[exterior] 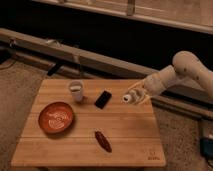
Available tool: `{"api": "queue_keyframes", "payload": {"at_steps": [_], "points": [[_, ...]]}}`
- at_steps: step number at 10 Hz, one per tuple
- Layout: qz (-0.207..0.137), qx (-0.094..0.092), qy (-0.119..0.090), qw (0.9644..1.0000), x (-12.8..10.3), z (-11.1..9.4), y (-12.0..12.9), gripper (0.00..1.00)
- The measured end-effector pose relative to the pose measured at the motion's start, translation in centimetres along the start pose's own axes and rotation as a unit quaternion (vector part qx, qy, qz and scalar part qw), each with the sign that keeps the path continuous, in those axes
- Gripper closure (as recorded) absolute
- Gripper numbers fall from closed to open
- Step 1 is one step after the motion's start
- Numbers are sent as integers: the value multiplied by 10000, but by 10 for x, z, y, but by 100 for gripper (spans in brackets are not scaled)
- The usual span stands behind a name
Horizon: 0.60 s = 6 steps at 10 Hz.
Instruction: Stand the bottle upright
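Wooden slats make up the square surface (125, 142) that carries everything, seen from above its near edge. Reaching in from the right, the cream-coloured robot arm (187, 70) ends in the claw (138, 95), which hangs over the right edge of the surface, toward the far right corner. The claw is shut with no bottle in its grip, and it appears lifted clear of the wood. Just left of it, near the far edge, a flat black rectangular phone-like slab (103, 99) lies at an angle. Beside that, further left, stands a short white cup (76, 91). A round orange-red plate (56, 117) sits toward the left edge. A dark red-brown elongated object (103, 141) lies near the middle of the near edge.
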Motion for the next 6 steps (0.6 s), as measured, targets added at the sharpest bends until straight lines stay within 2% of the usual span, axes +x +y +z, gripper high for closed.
{"api": "queue_keyframes", "payload": {"at_steps": [3, 6], "points": [[146, 102, -159, 9997, -11, 5, -3, 100], [233, 252, -628, 9974, -19, 12, -8, 100]]}}
